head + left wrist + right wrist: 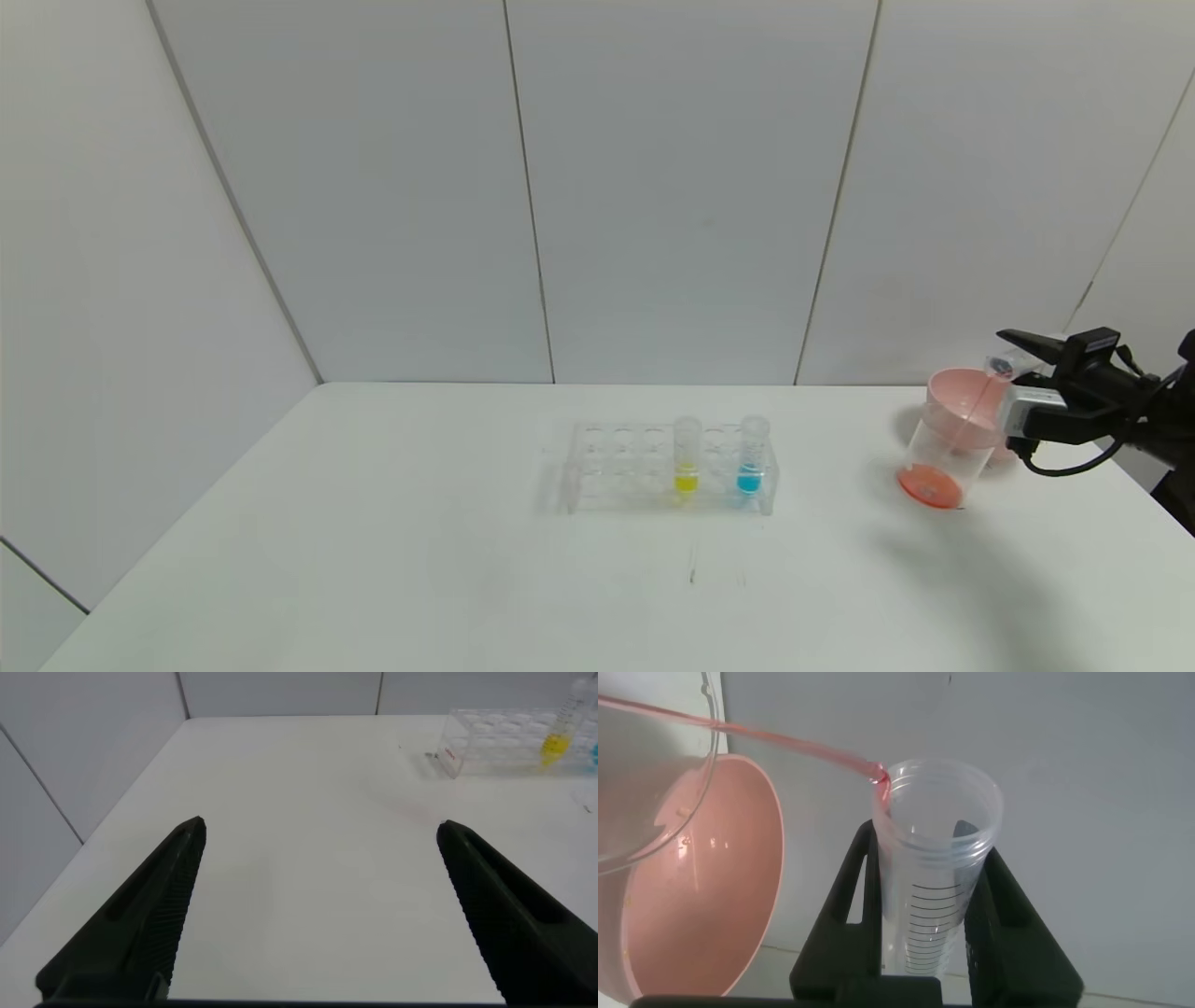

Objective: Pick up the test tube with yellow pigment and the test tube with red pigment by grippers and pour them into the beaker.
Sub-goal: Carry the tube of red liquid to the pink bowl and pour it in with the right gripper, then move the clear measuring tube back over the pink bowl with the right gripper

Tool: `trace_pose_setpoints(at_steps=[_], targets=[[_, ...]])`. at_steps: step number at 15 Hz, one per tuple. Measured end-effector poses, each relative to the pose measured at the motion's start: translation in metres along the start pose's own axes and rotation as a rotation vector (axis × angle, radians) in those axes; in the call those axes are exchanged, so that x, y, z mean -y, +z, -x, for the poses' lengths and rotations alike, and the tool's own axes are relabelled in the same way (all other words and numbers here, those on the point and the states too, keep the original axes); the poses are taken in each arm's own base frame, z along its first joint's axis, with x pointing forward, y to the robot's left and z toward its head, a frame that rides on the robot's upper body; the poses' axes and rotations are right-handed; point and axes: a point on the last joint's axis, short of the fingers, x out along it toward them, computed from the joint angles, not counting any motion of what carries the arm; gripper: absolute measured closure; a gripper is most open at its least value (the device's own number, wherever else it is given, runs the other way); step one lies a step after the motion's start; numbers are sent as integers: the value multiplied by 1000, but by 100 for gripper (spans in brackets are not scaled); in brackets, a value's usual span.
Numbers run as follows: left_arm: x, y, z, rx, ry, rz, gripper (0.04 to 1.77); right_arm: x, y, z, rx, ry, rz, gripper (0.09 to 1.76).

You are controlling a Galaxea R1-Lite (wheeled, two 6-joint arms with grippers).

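No readable text, brand, number or sign in any view. Only markings: black graduation lines, ladder of short horizontal ticks, on clear wall of test tube with red pigment (936, 873), lower centre of right wrist frame, between fingers of right claw (924, 924). No digits legible beside ticks. Tube rack (653, 464), centre of head frame, shows no label.

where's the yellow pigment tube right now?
In the head view the test tube with yellow pigment stands upright in the clear tube rack at mid-table, just left of the blue tube, well left of the beaker.
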Motion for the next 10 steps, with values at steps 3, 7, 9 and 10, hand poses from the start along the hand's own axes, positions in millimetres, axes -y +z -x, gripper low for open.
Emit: trace_pose_setpoints(at_steps=[3, 7, 9, 10], targets=[[0, 0, 0, 0, 0, 0, 5, 3, 3, -3, -9, -8, 7, 129], [0, 0, 0, 0, 0, 0, 5, 5, 7, -5, -6, -15, 25, 129], [0, 0, 0, 0, 0, 0, 5, 6, 7, -6, -18, -12, 3, 129], [0, 0, 0, 0, 0, 0, 5, 8, 6, -7, -31, -20, -12, 129]])
